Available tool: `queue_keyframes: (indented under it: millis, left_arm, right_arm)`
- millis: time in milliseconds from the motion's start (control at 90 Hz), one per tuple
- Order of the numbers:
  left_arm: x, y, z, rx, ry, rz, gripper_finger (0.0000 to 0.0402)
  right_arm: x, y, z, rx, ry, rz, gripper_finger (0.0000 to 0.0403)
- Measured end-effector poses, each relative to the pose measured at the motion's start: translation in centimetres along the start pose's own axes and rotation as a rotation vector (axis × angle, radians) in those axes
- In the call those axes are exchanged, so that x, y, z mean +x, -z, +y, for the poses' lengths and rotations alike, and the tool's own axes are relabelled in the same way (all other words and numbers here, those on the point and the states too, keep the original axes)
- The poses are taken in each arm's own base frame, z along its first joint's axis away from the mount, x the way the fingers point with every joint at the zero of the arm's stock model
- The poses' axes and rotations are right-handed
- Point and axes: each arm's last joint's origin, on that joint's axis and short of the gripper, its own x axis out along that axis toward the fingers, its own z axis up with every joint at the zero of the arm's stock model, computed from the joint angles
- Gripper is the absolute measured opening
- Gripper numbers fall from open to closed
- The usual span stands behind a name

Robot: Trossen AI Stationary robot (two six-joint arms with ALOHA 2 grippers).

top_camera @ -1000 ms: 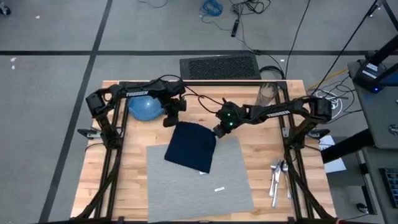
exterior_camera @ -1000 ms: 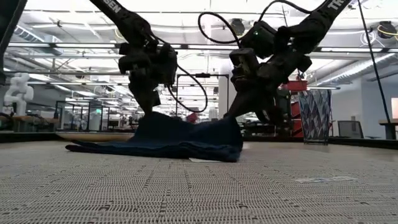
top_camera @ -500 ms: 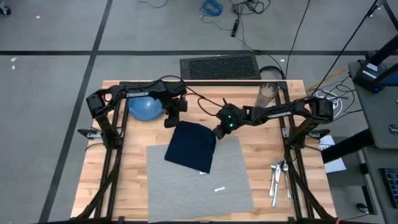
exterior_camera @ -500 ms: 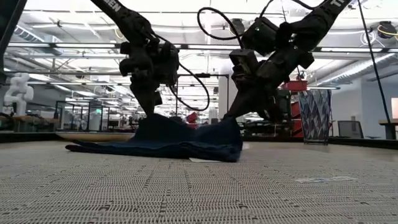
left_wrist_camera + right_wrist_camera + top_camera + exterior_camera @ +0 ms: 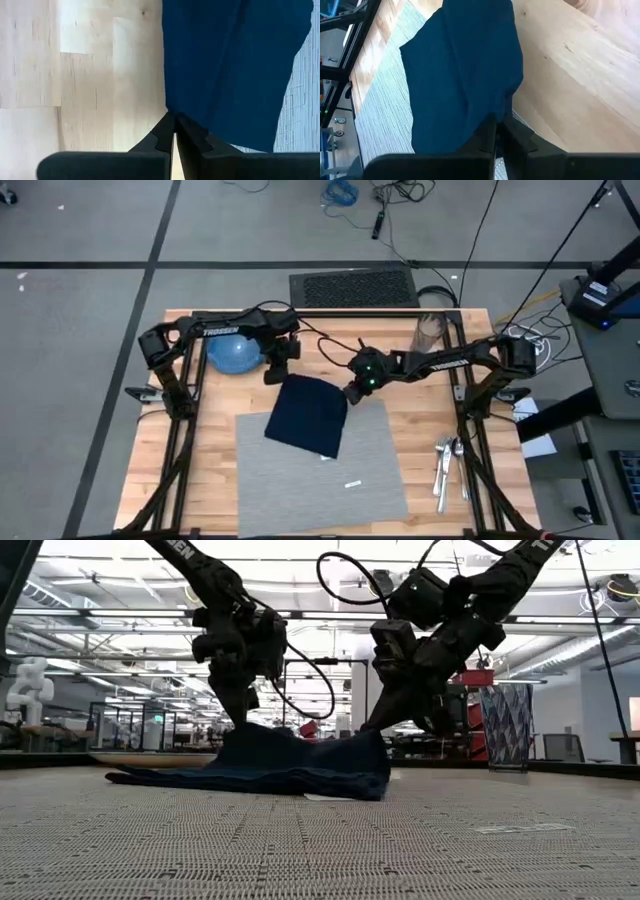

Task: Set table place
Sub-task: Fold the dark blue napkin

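1. My left gripper point(image 5: 279, 373) pinches the far left corner of the navy napkin point(image 5: 308, 415); in my left wrist view the two fingers point(image 5: 167, 131) are pressed together on the cloth's edge point(image 5: 230, 65).
2. My right gripper point(image 5: 350, 392) is clamped on the napkin's far right corner; my right wrist view shows the fingers point(image 5: 492, 131) closed with the cloth point(image 5: 462, 75) draped away from them.
3. From table height, both grippers point(image 5: 240, 705) point(image 5: 385, 710) come down onto the napkin's point(image 5: 270, 765) raised far edge, while the rest of the cloth sags onto the surface.
4. The placemat point(image 5: 320, 470) lies flat on the table point(image 5: 420, 415), in the near middle part, just on the near side of both my grippers. The napkin overlaps the mat's far edge, and its own far edge lies over bare wood.
5. The mat's white tag point(image 5: 352, 483) sits near its right side, well apart from my grippers.
6. A blue bowl point(image 5: 234, 354) stands just left of my left gripper. A glass point(image 5: 430, 332) stands at the far right, and cutlery point(image 5: 446, 463) lies near the right edge.
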Motion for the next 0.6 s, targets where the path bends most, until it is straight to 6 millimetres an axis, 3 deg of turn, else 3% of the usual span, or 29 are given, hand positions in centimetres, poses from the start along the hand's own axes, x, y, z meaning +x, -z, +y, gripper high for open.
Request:
queue_keyframes:
  millis: [311,600]
  left_arm:
    - [-1.0,-0.1,-0.7,0.016,0.015,-0.042,0.0]
    - [-1.0,-0.1,-0.7,0.015,0.018,-0.043,0.0]
  right_arm:
    - [-1.4,-0.5,0.9,-0.056,-0.042,-0.051,0.0]
    - [-1.4,-0.2,1.0,-0.053,-0.039,-0.024,0.0]
